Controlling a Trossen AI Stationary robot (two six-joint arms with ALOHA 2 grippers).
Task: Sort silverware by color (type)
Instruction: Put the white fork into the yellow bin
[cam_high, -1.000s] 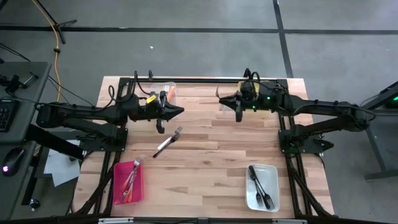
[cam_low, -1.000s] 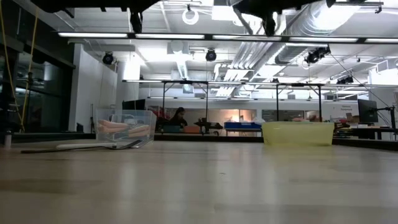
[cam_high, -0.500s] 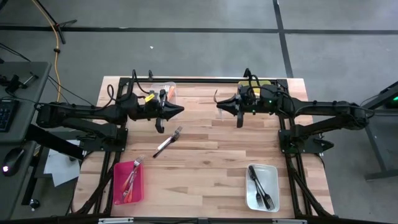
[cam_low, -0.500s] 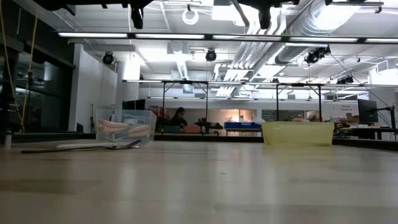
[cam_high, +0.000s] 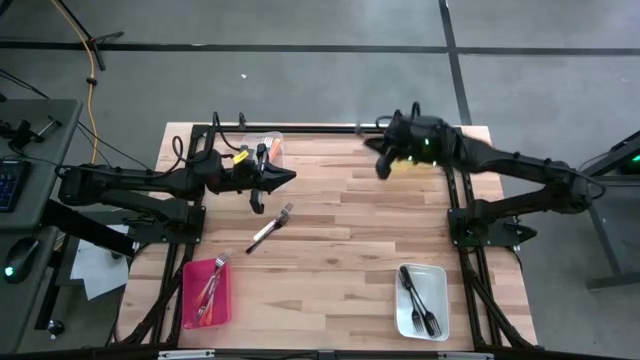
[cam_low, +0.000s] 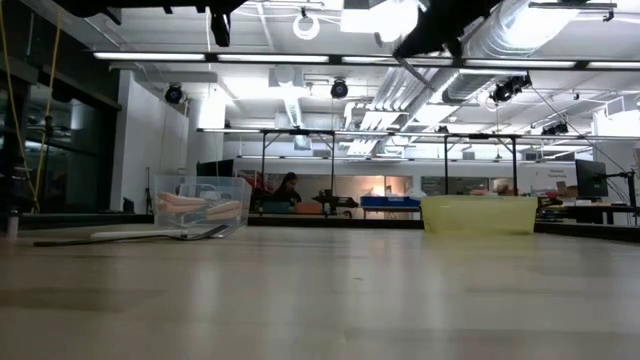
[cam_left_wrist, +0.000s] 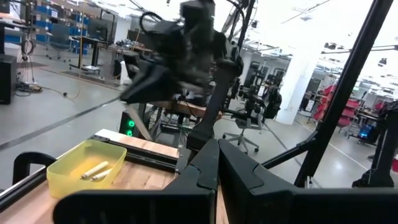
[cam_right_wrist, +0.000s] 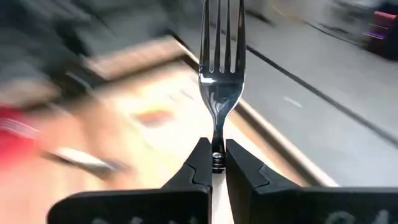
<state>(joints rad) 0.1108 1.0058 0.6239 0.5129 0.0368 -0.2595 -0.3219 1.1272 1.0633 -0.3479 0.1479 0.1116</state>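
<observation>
Right tool (cam_right_wrist: 213, 163) is clamped on a metal fork (cam_right_wrist: 221, 68), high over the far edge of the desk (cam_high: 340, 250) near the yellow bin (cam_left_wrist: 87, 168). Left tool (cam_high: 285, 177) is closed and empty above a fork lying on the desk (cam_high: 270, 228).

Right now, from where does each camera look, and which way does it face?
High view: above, straight down on the table; both arms show.
Low view: table height, level across toward the room; arms enter from above.
Left wrist view: past the shut left gripper toward the right arm.
Right wrist view: past the right gripper, shut on a metal fork.
Shared: the yellow bin shows in the left wrist and low views.
</observation>
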